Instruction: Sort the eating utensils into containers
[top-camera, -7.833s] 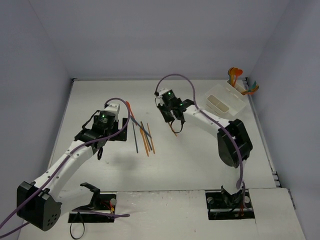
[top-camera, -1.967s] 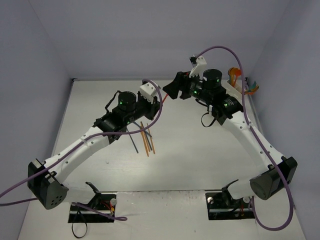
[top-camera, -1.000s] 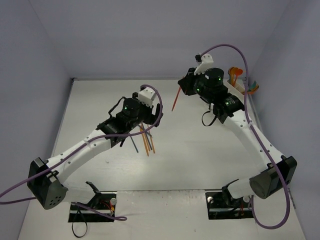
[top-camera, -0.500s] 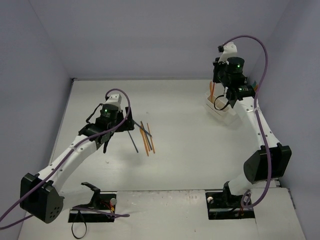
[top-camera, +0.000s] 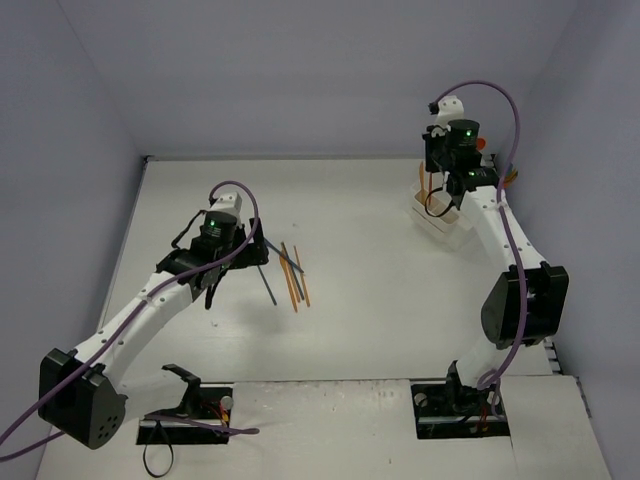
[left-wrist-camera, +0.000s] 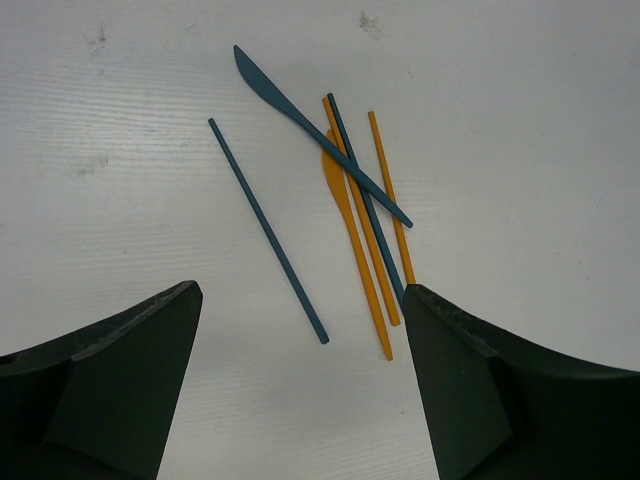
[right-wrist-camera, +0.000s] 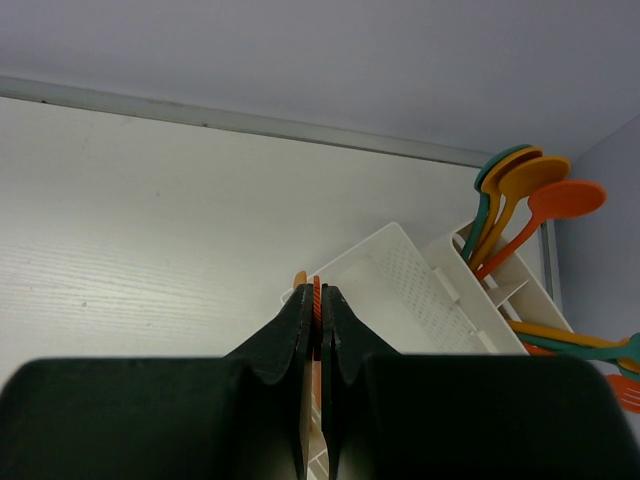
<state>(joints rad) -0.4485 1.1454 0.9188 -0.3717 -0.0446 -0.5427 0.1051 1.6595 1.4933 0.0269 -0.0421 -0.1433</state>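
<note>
Right end effector (right-wrist-camera: 318, 300) pinches an orange utensil (right-wrist-camera: 317, 286) over the bins (right-wrist-camera: 400, 262). Left end effector (left-wrist-camera: 300, 300), spread, hovers above loose utensils (left-wrist-camera: 352, 200) on the desk (left-wrist-camera: 120, 120), well apart from the bins. They look light, thin and slick, so mid-handle seems the best hold.

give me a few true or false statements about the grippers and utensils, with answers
1. The left gripper hangs open over loose utensils. True.
2. The right gripper is empty. False: it is shut on an orange utensil.
3. The knife crosses some of the orange ones. True.
4. The spoons lie loose beside the knife. False: they stick up out of a bin.
</note>
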